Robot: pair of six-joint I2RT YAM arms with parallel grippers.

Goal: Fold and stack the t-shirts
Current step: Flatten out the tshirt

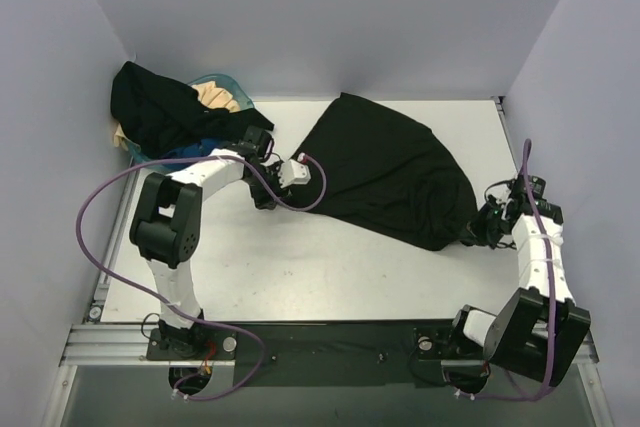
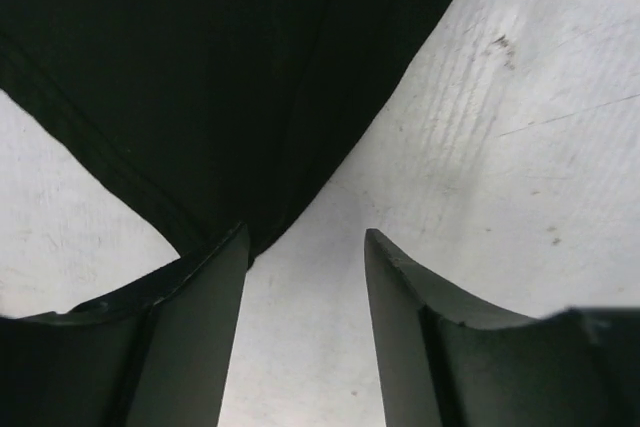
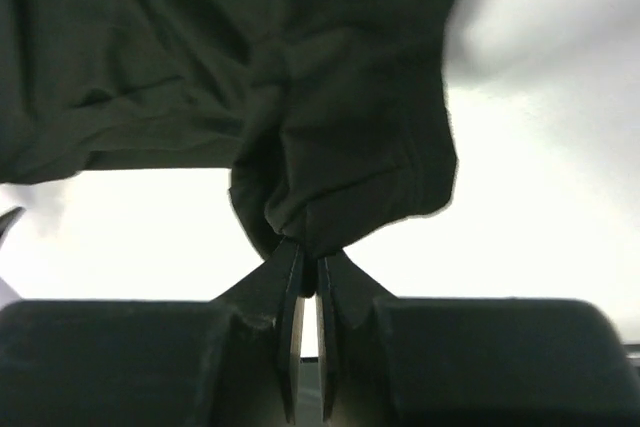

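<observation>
A black t-shirt (image 1: 385,172) lies spread across the middle of the white table. My left gripper (image 1: 298,173) sits at its left edge. In the left wrist view this gripper (image 2: 305,247) is open, with bare table between its fingers. The shirt's pointed hem (image 2: 200,77) reaches down to the left fingertip (image 2: 232,247). My right gripper (image 1: 470,232) is at the shirt's near right corner. In the right wrist view it (image 3: 305,265) is shut on a bunched fold of black t-shirt (image 3: 330,157). Another black t-shirt (image 1: 160,107) and a cream one (image 1: 215,97) are heaped at the back left.
A teal basket (image 1: 232,80) stands in the back left corner under the heaped clothes. Lilac walls close in the table on the left, back and right. The left arm's purple cable (image 1: 95,207) loops out over the left side.
</observation>
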